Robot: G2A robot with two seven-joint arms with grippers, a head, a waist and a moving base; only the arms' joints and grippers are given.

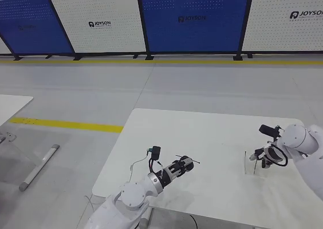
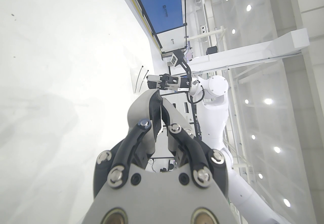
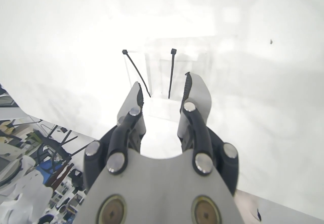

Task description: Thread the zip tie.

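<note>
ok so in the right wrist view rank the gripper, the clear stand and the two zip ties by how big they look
1. right gripper, largest, though nearness to the camera inflates it.
2. clear stand.
3. slanted zip tie and straight zip tie: look alike in length, so unranked.

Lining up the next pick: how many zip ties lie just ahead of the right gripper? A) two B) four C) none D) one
A: two black zip ties lie side by side just beyond the right gripper, whose jaws stand open.
</note>
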